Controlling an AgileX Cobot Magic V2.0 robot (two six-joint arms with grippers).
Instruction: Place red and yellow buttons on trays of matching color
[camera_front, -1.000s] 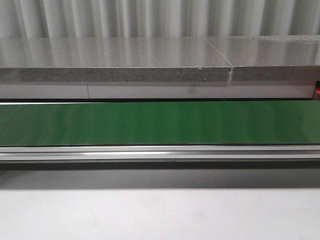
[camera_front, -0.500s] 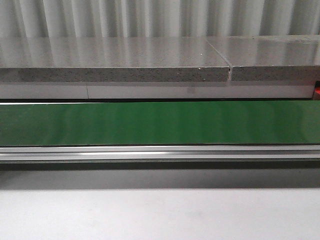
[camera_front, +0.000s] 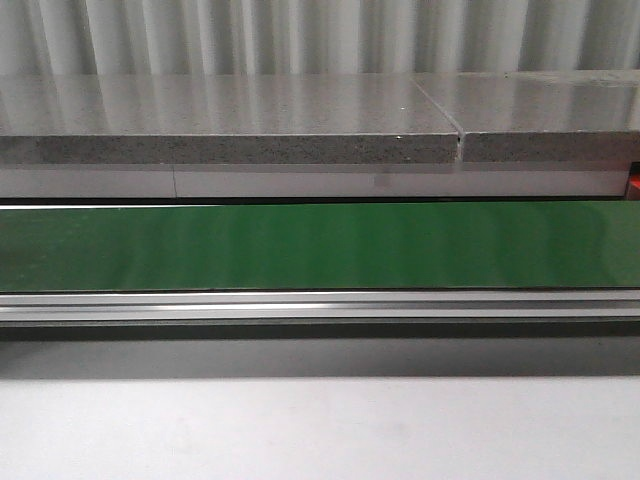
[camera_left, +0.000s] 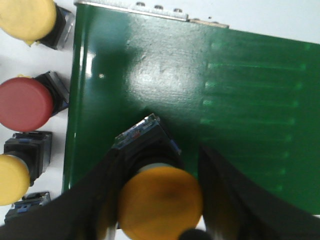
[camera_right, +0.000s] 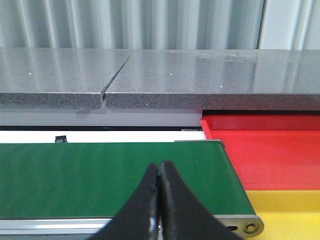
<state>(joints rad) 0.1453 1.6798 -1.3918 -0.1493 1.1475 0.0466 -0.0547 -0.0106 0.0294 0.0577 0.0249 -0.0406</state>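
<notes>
In the left wrist view my left gripper (camera_left: 160, 161) is shut on a yellow button (camera_left: 160, 204), its fingers against both sides of the cap, over the green belt (camera_left: 210, 75). Beside the belt on the white table lie a red button (camera_left: 25, 102) and two more yellow buttons (camera_left: 27, 17) (camera_left: 12, 179). In the right wrist view my right gripper (camera_right: 160, 169) is shut and empty above the belt's (camera_right: 75, 175) end. Just past that end sit the red tray (camera_right: 270, 150) and the yellow tray (camera_right: 290, 210). The front view shows neither grippers nor buttons, and only a corner of the red tray.
A grey stone counter (camera_front: 230, 120) runs behind the belt (camera_front: 320, 245), with a corrugated wall beyond it. An aluminium rail (camera_front: 320, 305) edges the belt's near side. The black body of another button (camera_left: 25, 207) lies at the pile's edge.
</notes>
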